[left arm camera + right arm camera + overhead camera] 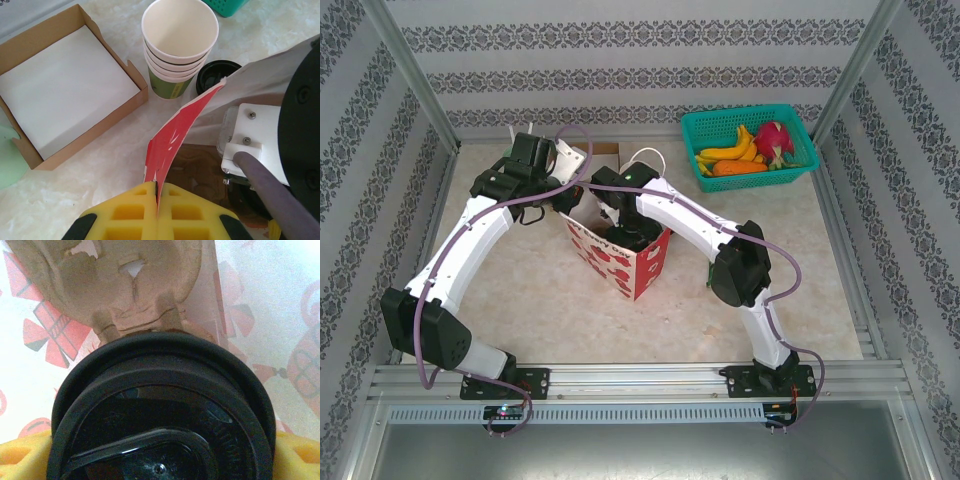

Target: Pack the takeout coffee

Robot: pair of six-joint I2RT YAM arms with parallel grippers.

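1. The left arm point(470, 235) and the right arm point(750, 270) rise from the near edge of the marble-patterned table point(540, 300) and bend inward toward a red-and-white paper gift bag point(625, 262) standing between them.
2. The yellow left fingers point(130, 215) are pressed together on the bag's upper edge, pinching the red paper.
3. The right arm reaches down into the open bag. In the right wrist view, the yellow right fingers point(22, 460) stand wide on either side of the takeout coffee point(160, 405) and grip it at the rim of its black lid.
4. The coffee is inside the bag, with the red print showing through the bag's pale walls around it. A brown moulded-pulp cup carrier point(110, 285) sits just beyond the lid.
5. Beyond the pinched edge, a stack of lidless paper cups point(180, 45) stands upright on the table, and a loose round black lid point(216, 75) lies just beside it.
6. Left of the stack is an open cardboard box point(100, 122) holding white napkins point(60, 90). A pale mint-green object point(6, 155) is cut off at the frame edge.
7. At the far right of the table, a teal basket point(692, 125) holds bananas point(730, 150) and a pink dragon fruit point(775, 140).
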